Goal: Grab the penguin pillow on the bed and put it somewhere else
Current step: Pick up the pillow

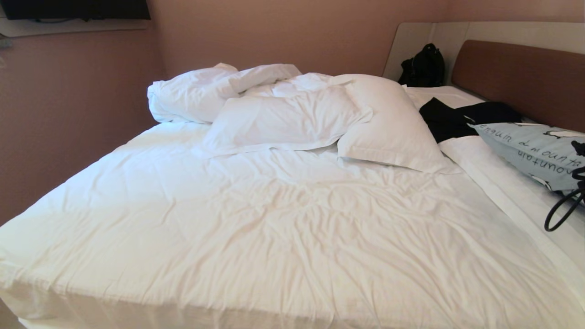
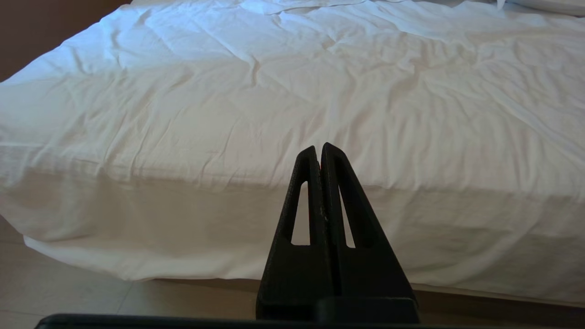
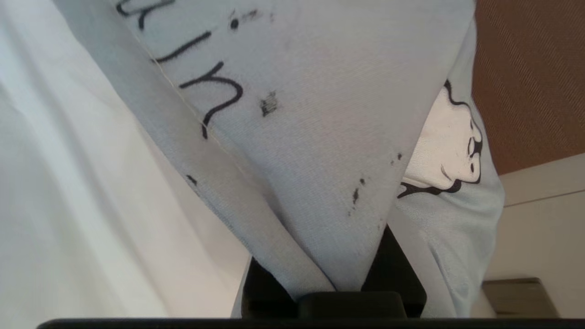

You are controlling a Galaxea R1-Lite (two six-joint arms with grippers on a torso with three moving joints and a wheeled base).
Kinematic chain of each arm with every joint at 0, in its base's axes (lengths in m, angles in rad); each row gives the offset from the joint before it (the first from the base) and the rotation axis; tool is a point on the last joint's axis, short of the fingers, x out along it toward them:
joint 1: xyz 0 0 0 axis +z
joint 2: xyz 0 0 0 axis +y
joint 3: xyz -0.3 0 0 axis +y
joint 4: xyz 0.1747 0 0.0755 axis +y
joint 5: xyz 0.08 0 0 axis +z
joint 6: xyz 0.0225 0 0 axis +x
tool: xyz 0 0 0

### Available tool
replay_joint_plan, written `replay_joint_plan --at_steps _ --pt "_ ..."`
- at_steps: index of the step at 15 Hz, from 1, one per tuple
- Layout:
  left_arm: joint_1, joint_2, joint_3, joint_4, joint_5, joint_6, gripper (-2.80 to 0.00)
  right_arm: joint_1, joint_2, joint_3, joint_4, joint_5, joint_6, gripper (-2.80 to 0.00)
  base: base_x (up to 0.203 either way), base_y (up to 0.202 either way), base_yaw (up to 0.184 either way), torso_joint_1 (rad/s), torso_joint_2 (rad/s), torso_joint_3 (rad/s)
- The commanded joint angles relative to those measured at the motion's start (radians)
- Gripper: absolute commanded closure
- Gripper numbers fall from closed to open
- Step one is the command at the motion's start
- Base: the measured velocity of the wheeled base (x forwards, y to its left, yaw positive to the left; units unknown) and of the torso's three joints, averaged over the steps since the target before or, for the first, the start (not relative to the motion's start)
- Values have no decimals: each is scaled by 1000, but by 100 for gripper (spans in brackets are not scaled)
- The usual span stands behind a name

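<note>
Light-blue penguin pillow, right edge of frame, is pinched in the right gripper (lifting begun). Relocation across the bed remains; left gripper closed, empty.

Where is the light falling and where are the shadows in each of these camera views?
Head view: soft, even light on the bed, creases faintly shaded. Left wrist view: the closed left claw is a dark silhouette and the duvet's hanging side is shadowed. Right wrist view: the penguin pillow darkens toward the right claw.
</note>
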Motion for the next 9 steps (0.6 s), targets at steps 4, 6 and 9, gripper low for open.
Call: replay_joint_plan --at_steps 4,6,9 --pt "0 0 2 0 1 0 0 61 -93 -34 61 1 144 0 0 0 0 0 0 0" --pt "0 0 2 0 -1 0 0 98 -110 -59 94 20 225 0 0 0 0 0 0 0" --pt "0 0 2 0 0 0 0 153 -147 -88 164 47 325 0 0 0 0 0 0 0"
